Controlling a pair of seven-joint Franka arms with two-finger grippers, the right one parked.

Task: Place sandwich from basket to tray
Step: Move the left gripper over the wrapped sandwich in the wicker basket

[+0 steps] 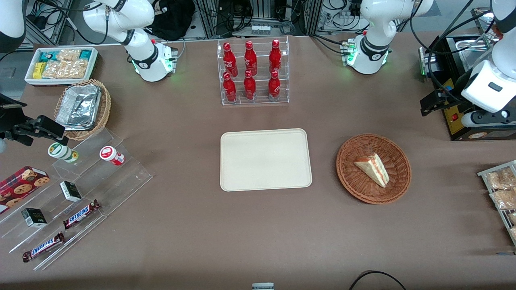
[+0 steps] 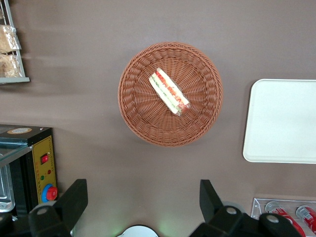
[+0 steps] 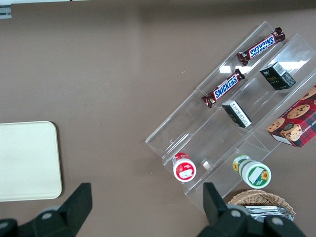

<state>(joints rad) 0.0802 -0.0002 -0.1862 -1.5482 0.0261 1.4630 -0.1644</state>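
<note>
The sandwich [image 1: 373, 168] [image 2: 169, 92], a pale wedge with red and green filling, lies in the round reddish-brown basket [image 1: 363, 149] [image 2: 138, 108]. The cream tray [image 1: 266, 159] [image 2: 284, 121] [image 3: 27, 160] lies flat beside the basket, toward the parked arm's end, with nothing on it. My left gripper [image 1: 428, 105] [image 2: 142, 197] hangs high over the table, farther from the front camera than the basket and toward the working arm's end. It is open, with bare table and the white top of an arm's base showing between its fingers [image 2: 74, 197].
A black box with a yellow panel [image 1: 455, 117] [image 2: 37, 163] stands under the gripper's arm. A wire rack of snack packets [image 1: 500, 189] sits at the working arm's table edge. A rack of red bottles [image 1: 252, 72] stands farther back than the tray. Acrylic steps with candy [image 1: 80, 189] lie toward the parked arm's end.
</note>
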